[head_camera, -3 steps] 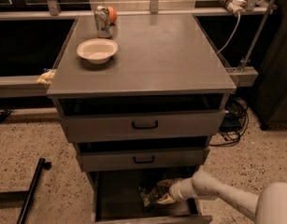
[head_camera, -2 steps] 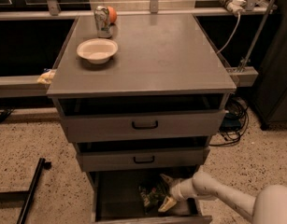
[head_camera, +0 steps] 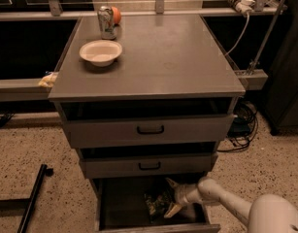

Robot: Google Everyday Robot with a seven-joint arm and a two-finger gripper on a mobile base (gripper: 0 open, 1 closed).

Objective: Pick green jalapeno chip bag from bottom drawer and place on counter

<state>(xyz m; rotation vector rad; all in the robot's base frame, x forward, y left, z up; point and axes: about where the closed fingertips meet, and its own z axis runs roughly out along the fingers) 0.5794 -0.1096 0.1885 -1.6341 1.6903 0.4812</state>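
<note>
At the bottom of the view, around 6 o'clock, the bottom drawer (head_camera: 104,205) stands pulled out, its interior dark. A white arm (head_camera: 231,205) comes in from the 4 o'clock corner and crosses the drawer's right side. This puts the gripper (head_camera: 167,198) inside the drawer, in its right half. Its two pale fingers (head_camera: 171,183) are spread wide, one pointing toward 11 o'clock and the other toward 7 o'clock, so the gripper is open and clamps nothing. The green jalapeno chip bag (head_camera: 156,204) lies crumpled on the drawer floor just at 9 o'clock of the gripper, facing the spread fingers. Whether the lower finger touches its edge cannot be told. On the speckled floor (head_camera: 51,149) at 8 o'clock lies a black bar (head_camera: 34,195). Above the open drawer sit the middle drawer (head_camera: 187,164) and then the top drawer (head_camera: 187,129), each with a black handle and a dark gap over it. At 3 o'clock of the cabinet, dark cables (head_camera: 243,125) lie coiled on the floor. Farther back, the grey tabletop (head_camera: 177,57) carries a pale bowl (head_camera: 101,52) toward its 10 o'clock part. Beyond the bowl, near the far edge at 11 o'clock, a can (head_camera: 107,22) stands upright with an orange (head_camera: 117,15) just beside it at its 2 o'clock side.
</note>
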